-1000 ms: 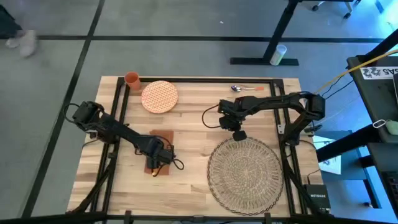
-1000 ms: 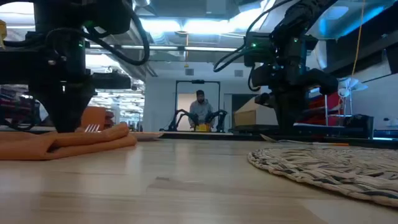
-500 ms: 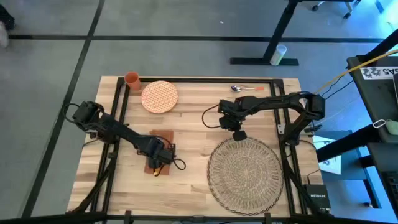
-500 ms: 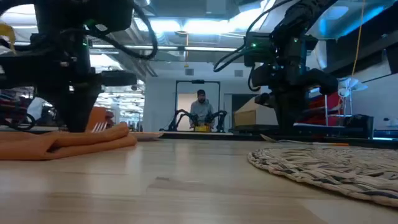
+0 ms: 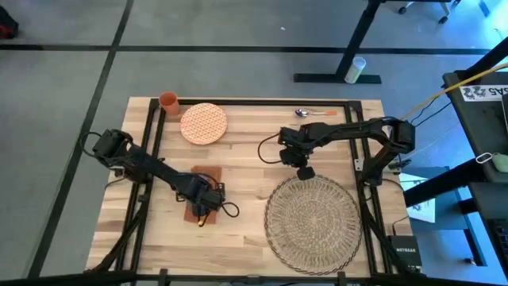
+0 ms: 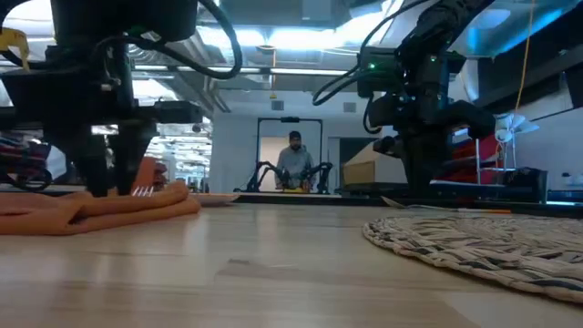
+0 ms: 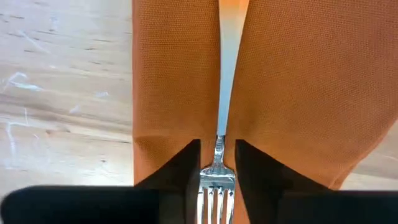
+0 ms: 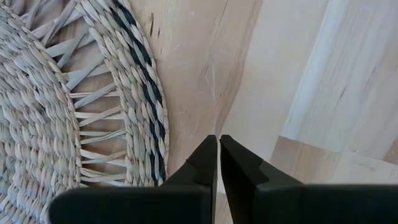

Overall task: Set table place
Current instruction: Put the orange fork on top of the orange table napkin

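The place, a round straw mat (image 5: 312, 222) with an openwork rim (image 8: 106, 106), lies flat on the table (image 5: 246, 159) at the near right. A rust-orange napkin (image 7: 174, 93) lies at the near left with a fork (image 7: 227, 74) lying lengthwise on it. My left gripper (image 7: 217, 163) is low over the napkin, open, one finger on each side of the fork's neck. My right gripper (image 8: 219, 146) is shut over bare wood just beyond the mat's far rim, also seen in the high view (image 5: 304, 171). My left gripper's fingers (image 7: 186, 168) point down and stand on either side of the fork's neck (image 7: 219, 146), across the fork. The fork lies flat on the napkin. Whether the fingers touch it, I cannot tell.
An orange-patterned round plate (image 5: 203, 123) and an orange cup (image 5: 168, 100) stand at the far left. A spoon (image 5: 313, 113) lies at the far edge. Black frame rails (image 5: 155, 135) cross the table. Bare wood lies between napkin and mat. A person stands far off in the room (image 6: 293, 159).
My left gripper has shifted slightly toward the near edge over the napkin, and in the low view its fingers have parted. The fork and napkin stay on the table.
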